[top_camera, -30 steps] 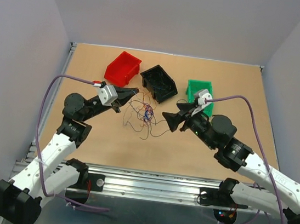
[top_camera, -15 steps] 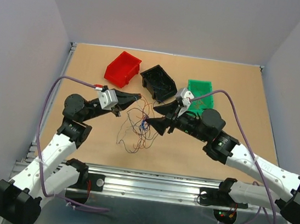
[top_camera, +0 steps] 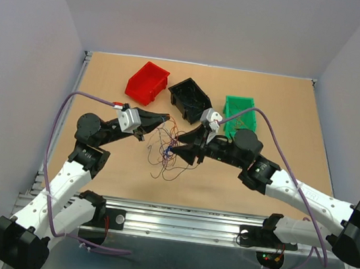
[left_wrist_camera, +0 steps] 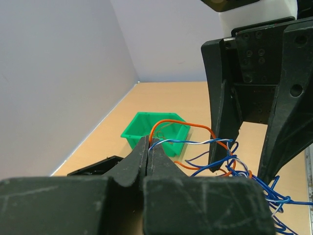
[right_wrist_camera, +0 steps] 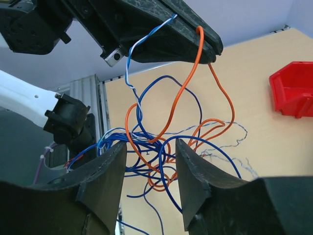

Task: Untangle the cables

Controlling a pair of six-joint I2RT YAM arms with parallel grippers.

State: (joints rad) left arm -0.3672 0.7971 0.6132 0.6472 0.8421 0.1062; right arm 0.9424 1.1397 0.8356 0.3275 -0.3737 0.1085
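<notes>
The cables (top_camera: 167,147) are seen as a loose, airy tangle of thin curly wires near the middle of the table (top_camera: 287,129), partly lifted off it. Blue strands dominate, orange loops are mixed in, and one twisted blue-and-white strand is visible; a few thin pale strands trail out at the 9 o'clock side. The left gripper (top_camera: 165,115) is placed at 12 o'clock of the tangle, its jaws pressed together and clamped on an orange wire and the blue-white wire, which hang down from the tips into the knot. In the left wrist view the pinch (left_wrist_camera: 148,152) is shown clearly, with the wires arching away toward 3 o'clock. The right gripper (top_camera: 171,152) is pushed in from 3 o'clock, its jaws held apart; in the right wrist view blue and orange loops (right_wrist_camera: 161,142) are seen crossing the gap between them, and contact cannot be told. A red bin (top_camera: 148,82), black bin (top_camera: 191,99) and green bin (top_camera: 241,111) are lined up from 11 to 2 o'clock beyond the tangle.
</notes>
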